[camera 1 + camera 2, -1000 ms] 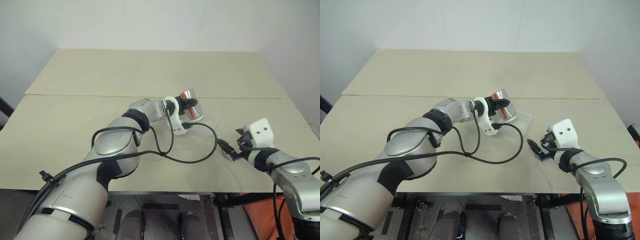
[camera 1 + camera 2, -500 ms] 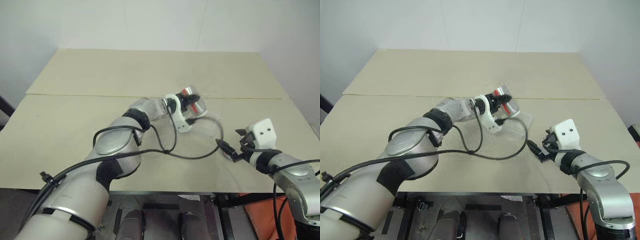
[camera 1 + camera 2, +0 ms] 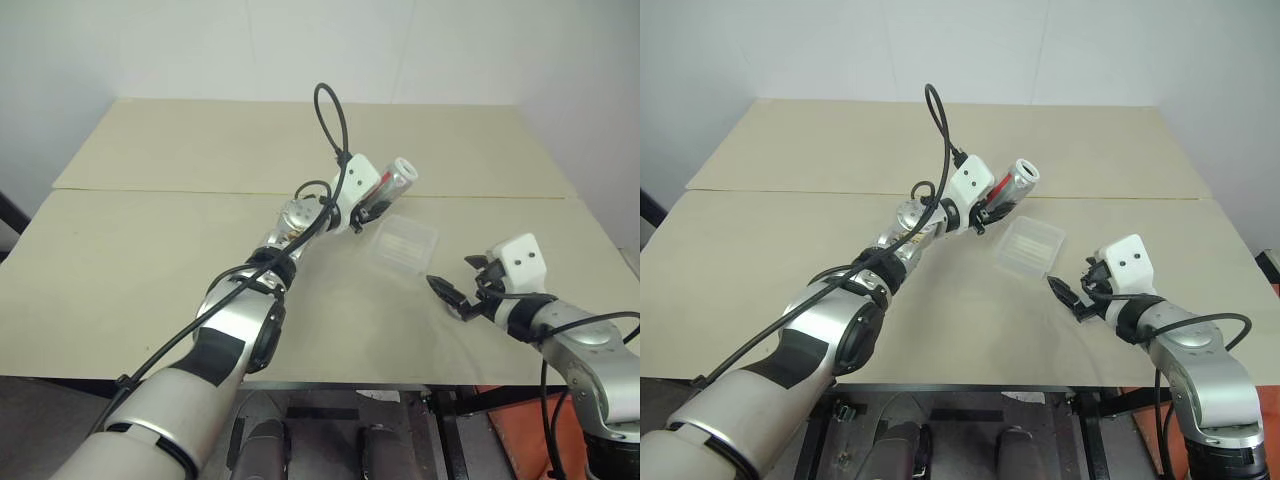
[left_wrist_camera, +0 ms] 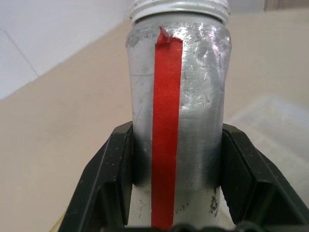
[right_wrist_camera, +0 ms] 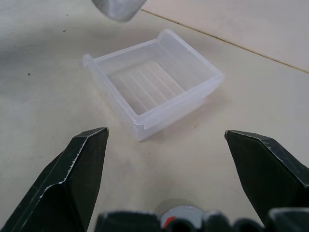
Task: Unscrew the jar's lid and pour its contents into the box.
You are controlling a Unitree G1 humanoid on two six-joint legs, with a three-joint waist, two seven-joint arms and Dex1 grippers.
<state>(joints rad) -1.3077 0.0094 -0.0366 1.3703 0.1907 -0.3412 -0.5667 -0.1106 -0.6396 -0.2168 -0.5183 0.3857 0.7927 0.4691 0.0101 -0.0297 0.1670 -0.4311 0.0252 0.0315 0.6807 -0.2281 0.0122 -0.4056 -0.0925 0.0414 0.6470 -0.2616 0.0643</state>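
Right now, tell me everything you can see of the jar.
The jar is a small cylinder with a scuffed, silvery surface and a red strip running along its side. Its white threaded neck is bare, with no lid on it. The left end effector is shut on its lower body, one black finger on each side. It is held up off the table, tilted with its open mouth pointing up and away from the robot, beyond the clear plastic box. Any contents cannot be made out.
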